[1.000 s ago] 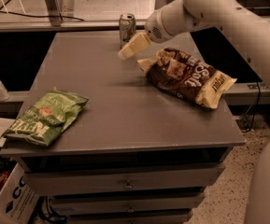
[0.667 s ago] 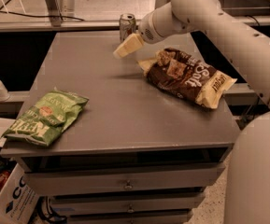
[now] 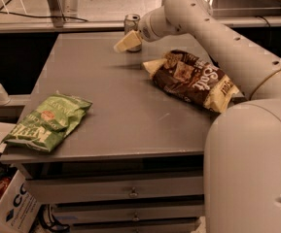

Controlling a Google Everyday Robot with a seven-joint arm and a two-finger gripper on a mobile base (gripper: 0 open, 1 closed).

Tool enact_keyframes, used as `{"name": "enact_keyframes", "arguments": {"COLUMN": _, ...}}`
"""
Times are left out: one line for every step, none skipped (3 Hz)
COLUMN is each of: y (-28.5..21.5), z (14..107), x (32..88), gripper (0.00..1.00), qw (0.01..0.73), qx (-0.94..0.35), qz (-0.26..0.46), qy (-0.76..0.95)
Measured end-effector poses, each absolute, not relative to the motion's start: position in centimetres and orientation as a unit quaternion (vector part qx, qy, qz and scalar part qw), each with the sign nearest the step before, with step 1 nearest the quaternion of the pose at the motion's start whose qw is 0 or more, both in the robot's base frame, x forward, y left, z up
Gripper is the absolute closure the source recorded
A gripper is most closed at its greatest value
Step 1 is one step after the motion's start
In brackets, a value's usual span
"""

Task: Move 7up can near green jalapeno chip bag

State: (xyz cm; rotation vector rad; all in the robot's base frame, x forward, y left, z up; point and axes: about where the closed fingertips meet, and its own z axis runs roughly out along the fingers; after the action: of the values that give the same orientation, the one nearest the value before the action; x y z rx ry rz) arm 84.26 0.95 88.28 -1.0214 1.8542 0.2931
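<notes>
Camera view, pincer [image 3: 126, 41] at 7up can [image 3: 131, 22]

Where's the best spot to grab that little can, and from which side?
Probably around its round side wall, about mid-height, coming from the near side: the can stands upright at the far edge of the table. The gripper is in front of it.

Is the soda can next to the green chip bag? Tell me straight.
No, the can stands at the table's far edge behind the pincer, while the green bag lies at the near left corner.
</notes>
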Motion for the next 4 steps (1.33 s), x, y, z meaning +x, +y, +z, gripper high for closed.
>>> {"name": "enact_keyframes", "arguments": {"y": 1.7, "z": 88.0, "x": 86.4, "gripper": 0.0, "qw": 0.495, "qx": -0.39, "qz": 0.131, "qy": 0.765}}
{"name": "enact_keyframes", "arguments": {"y": 2.0, "z": 87.7, "x": 87.6, "gripper": 0.18, "qw": 0.504, "qx": -0.371, "qz": 0.139, "qy": 0.768}}
{"name": "enact_keyframes", "arguments": {"y": 1.5, "z": 87.7, "x": 88.0, "gripper": 0.41, "qw": 0.51, "qx": -0.36, "qz": 0.142, "qy": 0.769}}
{"name": "enact_keyframes", "arguments": {"y": 1.3, "z": 88.7, "x": 86.8, "gripper": 0.65, "qw": 0.509, "qx": -0.364, "qz": 0.158, "qy": 0.764}}
